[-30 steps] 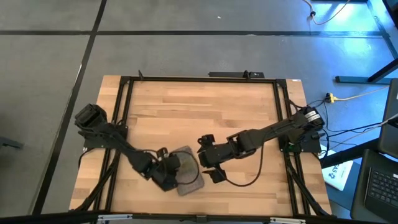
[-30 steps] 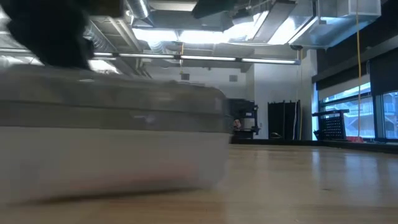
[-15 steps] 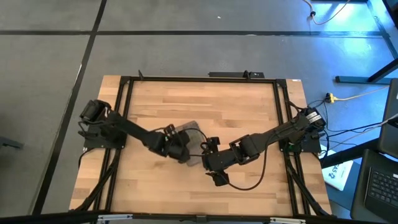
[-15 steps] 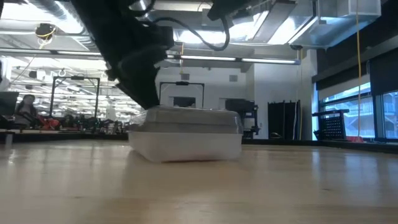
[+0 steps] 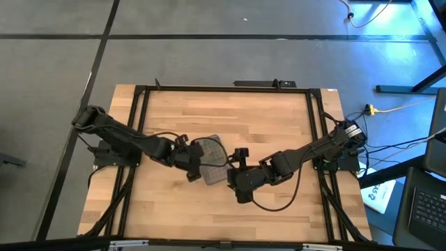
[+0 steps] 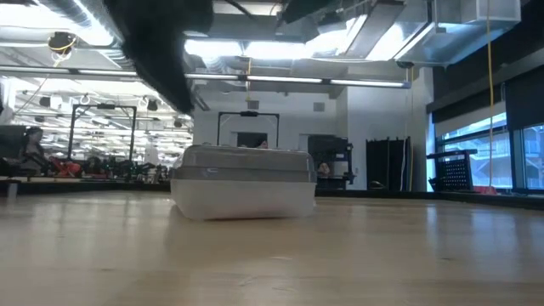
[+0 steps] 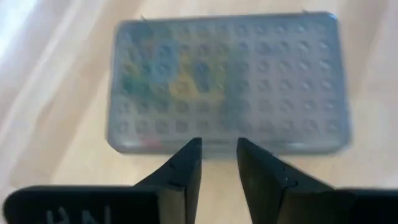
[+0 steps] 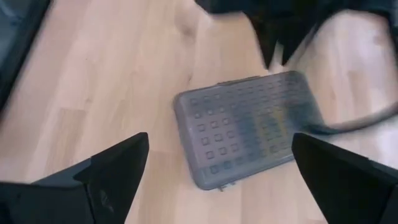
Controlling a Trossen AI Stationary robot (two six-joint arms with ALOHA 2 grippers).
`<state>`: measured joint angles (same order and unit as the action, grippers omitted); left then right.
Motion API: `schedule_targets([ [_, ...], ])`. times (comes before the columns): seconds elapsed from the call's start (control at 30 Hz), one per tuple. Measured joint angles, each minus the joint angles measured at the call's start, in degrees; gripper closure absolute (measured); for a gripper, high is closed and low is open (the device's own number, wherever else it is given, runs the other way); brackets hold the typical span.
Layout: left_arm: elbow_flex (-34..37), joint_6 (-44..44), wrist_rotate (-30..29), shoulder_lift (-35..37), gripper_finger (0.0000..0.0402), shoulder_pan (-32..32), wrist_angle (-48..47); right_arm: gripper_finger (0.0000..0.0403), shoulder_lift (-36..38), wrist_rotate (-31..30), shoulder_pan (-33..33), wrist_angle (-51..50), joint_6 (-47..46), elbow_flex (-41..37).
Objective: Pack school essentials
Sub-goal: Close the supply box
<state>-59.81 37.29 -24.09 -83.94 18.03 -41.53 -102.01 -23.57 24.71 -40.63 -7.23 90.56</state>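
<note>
A clear plastic case with a grey dotted lid (image 5: 214,152) lies flat on its bottom in the middle of the wooden table (image 6: 242,180). Coloured school essentials (image 7: 180,81) show blurred through the lid; which ones, I cannot tell. My left gripper (image 7: 219,144) hovers at the case's left end (image 5: 193,164), above it and clear of it, its fingers a narrow gap apart with nothing between them. My right gripper (image 8: 227,180) hangs wide open over the case's right end (image 5: 235,176), higher up, and holds nothing.
A black metal frame (image 5: 139,125) runs round the table top. A dark cable (image 5: 273,206) from the right arm loops over the wood near the front. Bare wood (image 5: 230,115) lies beyond the case toward the far edge.
The case has gone from close to the table's near edge to its middle, where it now lies flat. My left gripper went with it toward the far edge, then rose off the case.
</note>
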Motion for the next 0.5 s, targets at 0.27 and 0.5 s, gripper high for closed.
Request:
schedule_targets([
  [0.27, -0.07, 7.46, -1.71, 2.53, 0.0305, 1.80, -15.38, 0.0006, -0.61, -0.12, -0.20, 7.36, 0.54, -1.47],
  [0.5, -0.11, 10.37, -4.59, 5.88, 0.0305, 0.93, -20.83, 0.0006, -4.58, 14.23, -3.72, 29.49, 4.78, -11.02],
])
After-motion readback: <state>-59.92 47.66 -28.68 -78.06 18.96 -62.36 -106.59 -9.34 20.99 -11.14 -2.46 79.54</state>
